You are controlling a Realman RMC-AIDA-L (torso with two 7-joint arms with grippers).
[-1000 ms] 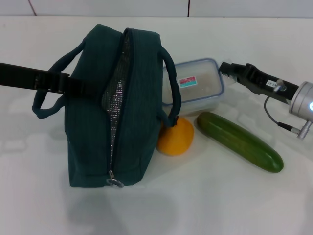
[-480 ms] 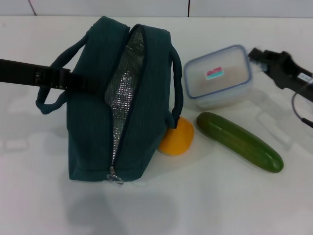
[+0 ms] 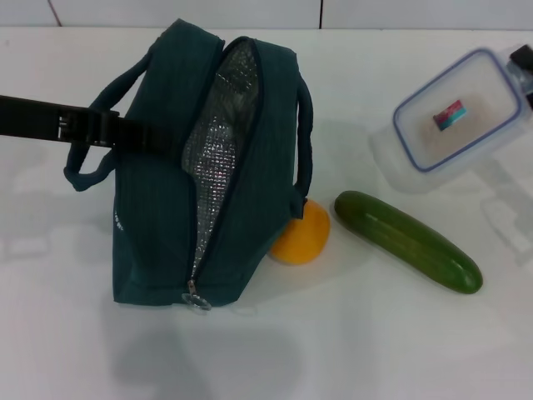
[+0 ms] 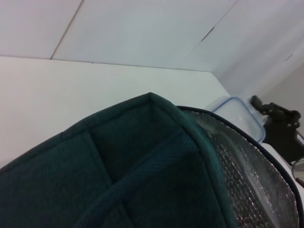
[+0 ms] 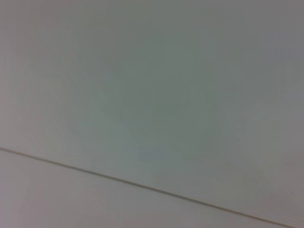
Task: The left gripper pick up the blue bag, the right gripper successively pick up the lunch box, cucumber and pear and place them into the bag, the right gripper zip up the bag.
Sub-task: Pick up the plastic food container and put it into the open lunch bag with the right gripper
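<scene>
**Lunch box in the air**

The right gripper (image 3: 523, 60), clamped on the lunch box (image 3: 456, 117), holds it tilted above the table (image 3: 375, 333), right of the open blue bag (image 3: 175, 192). The left gripper (image 3: 137, 137) grips the bag's side. Pear (image 3: 301, 233) and cucumber (image 3: 408, 240) lie beside the bag.

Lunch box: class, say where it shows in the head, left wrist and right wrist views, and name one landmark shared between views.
Head view: lunch box upper right, tilted, lifted clear of the table.
Left wrist view: its blue-rimmed corner peeks past the bag's rim.
Right wrist view: not in it.
Shared landmark: the blue bag, its foil lining in both.
</scene>
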